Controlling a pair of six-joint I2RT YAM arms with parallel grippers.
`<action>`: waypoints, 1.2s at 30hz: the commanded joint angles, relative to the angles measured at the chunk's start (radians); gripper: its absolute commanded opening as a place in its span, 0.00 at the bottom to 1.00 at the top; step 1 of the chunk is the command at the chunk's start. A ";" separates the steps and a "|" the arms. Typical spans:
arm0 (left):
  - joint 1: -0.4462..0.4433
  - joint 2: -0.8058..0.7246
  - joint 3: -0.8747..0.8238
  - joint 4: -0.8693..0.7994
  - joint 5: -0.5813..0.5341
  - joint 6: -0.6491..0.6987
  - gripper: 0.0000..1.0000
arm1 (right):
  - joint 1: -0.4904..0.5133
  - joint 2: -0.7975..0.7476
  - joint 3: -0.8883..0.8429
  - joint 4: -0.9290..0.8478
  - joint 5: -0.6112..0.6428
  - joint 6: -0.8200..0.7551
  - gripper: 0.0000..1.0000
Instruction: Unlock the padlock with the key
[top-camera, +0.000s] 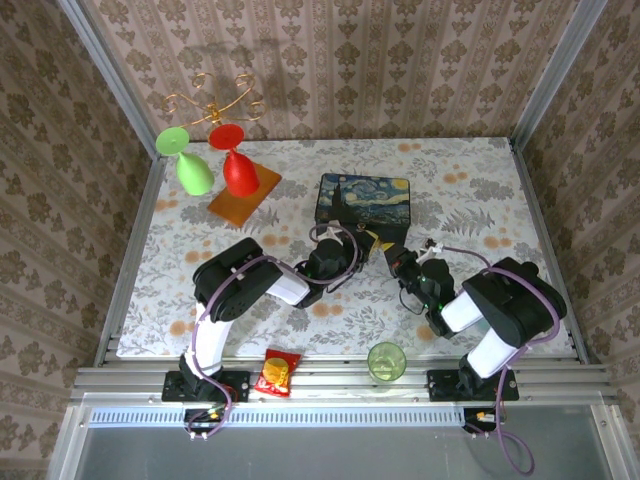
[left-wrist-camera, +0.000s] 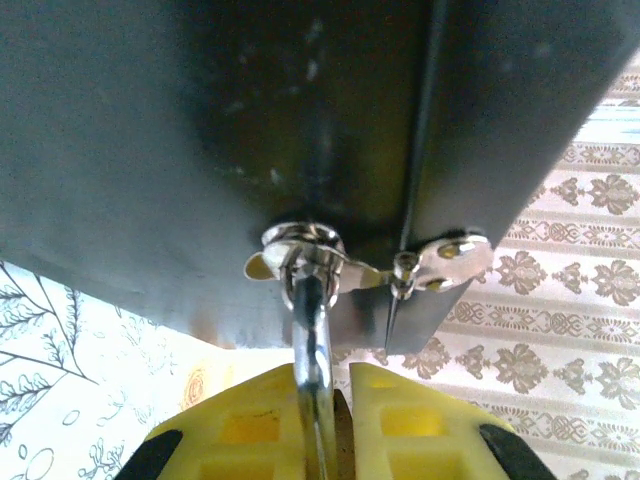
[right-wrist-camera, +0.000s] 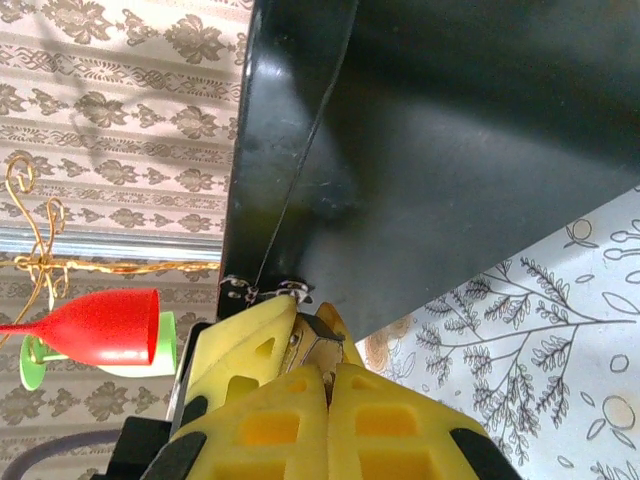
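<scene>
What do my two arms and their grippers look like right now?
Both arms match: the left arm and right arm have bulky black joint housings, a white lower link and purple cables looped alongside. The left gripper and right gripper carry yellow fingers with square recesses and black backing.

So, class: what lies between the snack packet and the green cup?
Nothing: the top view shows a bare stretch of table edge between the snack packet and green cup.

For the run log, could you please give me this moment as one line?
left fingers: shut on padlock body, shackle through painted box clasp | right fingers: shut, tips beside left fingers
</scene>
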 joint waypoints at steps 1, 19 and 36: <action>-0.062 -0.024 0.067 0.175 0.100 -0.020 0.00 | 0.020 0.064 0.056 -0.075 -0.038 -0.062 0.00; -0.020 0.049 -0.044 0.165 0.148 0.055 0.28 | 0.012 0.150 0.135 -0.241 -0.339 -0.432 0.00; 0.041 -0.033 -0.185 0.146 0.089 0.205 0.50 | 0.038 0.095 0.095 -0.254 -0.240 -0.416 0.00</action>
